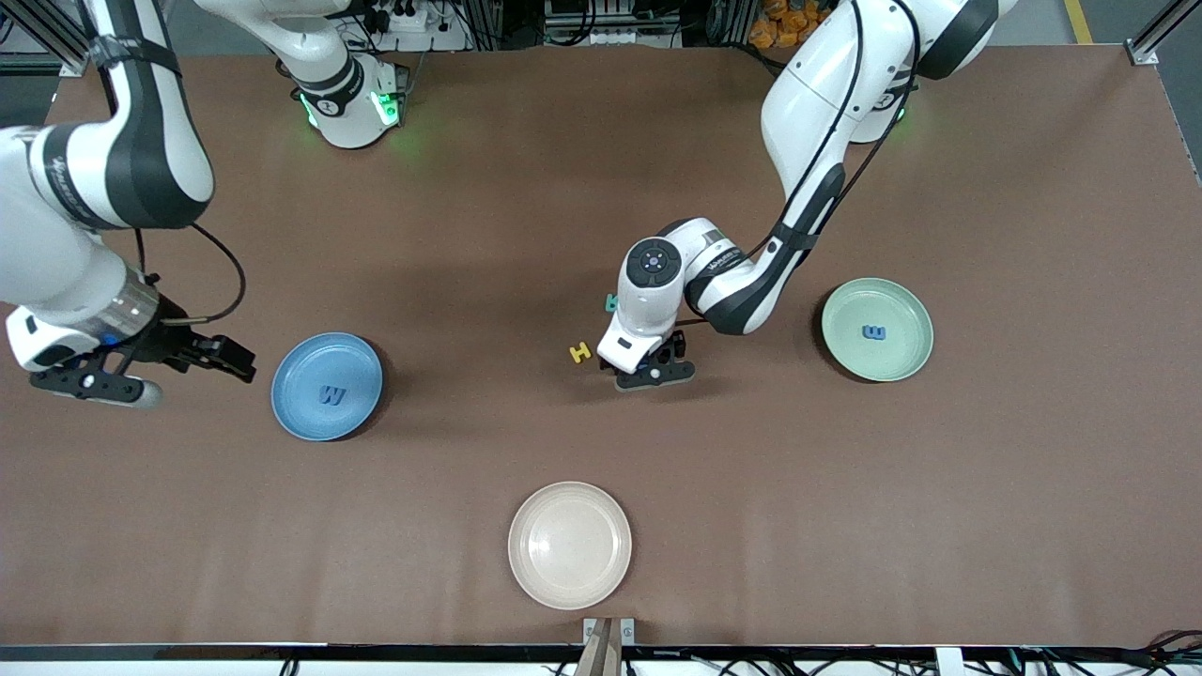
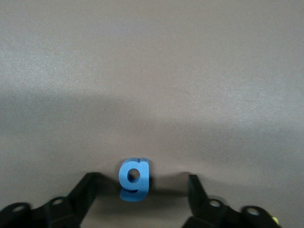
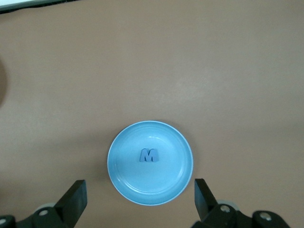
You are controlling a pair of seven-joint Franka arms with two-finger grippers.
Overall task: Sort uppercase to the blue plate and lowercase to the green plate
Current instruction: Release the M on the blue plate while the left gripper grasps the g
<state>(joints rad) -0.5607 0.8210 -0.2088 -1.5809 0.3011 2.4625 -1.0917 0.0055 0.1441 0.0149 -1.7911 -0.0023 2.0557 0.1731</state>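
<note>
1. Front view: a brown table (image 1: 601,526) with three round plates. The blue plate (image 1: 327,386) lies toward the right arm's end and holds an angular blue M (image 1: 331,395). The green plate (image 1: 877,329) lies toward the left arm's end and holds a small rounded blue m (image 1: 874,332). A cream-white plate (image 1: 569,545) sits nearest the camera, with nothing on it. The left gripper (image 1: 654,373) is low over the middle of the table, its fingers hidden under the wrist. A yellow H (image 1: 581,352) lies just beside it, and a teal-green letter (image 1: 610,302) peeks out from the arm's edge, mostly covered. The right gripper (image 1: 225,357) hangs in the air beside the blue plate, toward the right arm's end.

2. Left wrist view: the left gripper (image 2: 140,187) has its fingers spread wide, low at the table. A blue g (image 2: 134,179) lies between them, apart from both fingertips. The fingers are cut off by the picture's edge.

3. Right wrist view: the right gripper (image 3: 140,194) is spread wide and holds nothing. The blue plate (image 3: 150,163) with the blue M (image 3: 149,155) shows far below between the fingers.
</note>
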